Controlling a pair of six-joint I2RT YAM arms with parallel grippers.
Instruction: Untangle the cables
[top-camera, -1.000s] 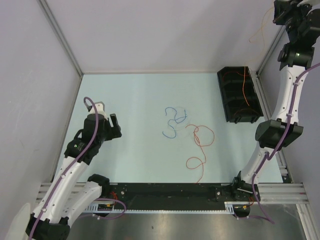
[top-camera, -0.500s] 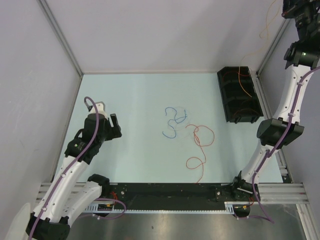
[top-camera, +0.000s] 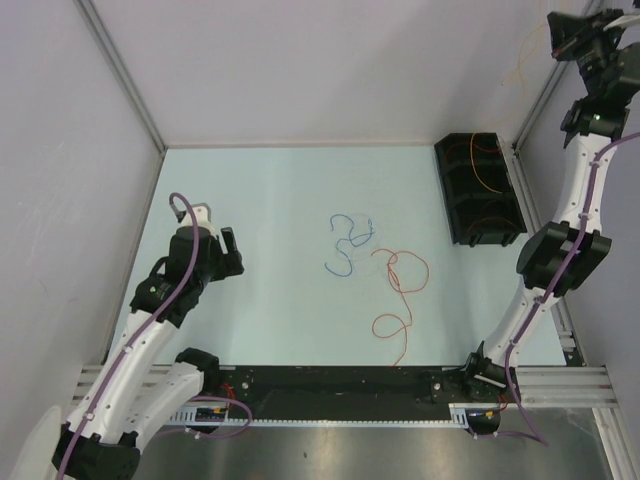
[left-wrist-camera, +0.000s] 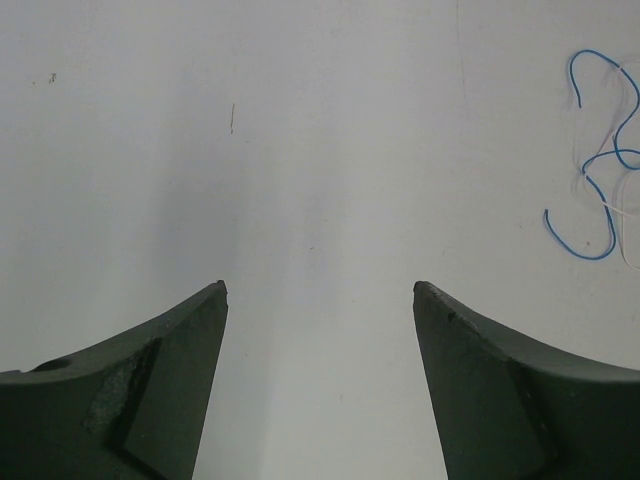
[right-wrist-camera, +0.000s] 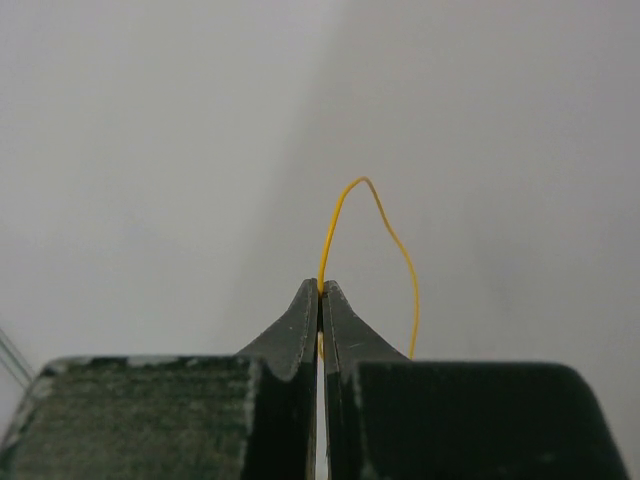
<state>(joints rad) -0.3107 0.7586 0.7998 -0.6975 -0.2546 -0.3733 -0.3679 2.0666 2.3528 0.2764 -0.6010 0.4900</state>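
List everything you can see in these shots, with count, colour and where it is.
blue cable: 1, blue, curled mid-table
pale strand: seemingly 1, whitish, beside the blue cable, too faint to be sure
red cable: 1, red-orange, looped on the table, near-right of the blue cable
yellow cable: 1, yellow-orange, pinched in the right gripper, hanging into the tray
tray: 1, black, compartmented, far right of the table
table: 1, pale blue
left gripper: 1, black, open, over bare table at left
right gripper: 1, black, shut on the yellow cable, raised high at far right
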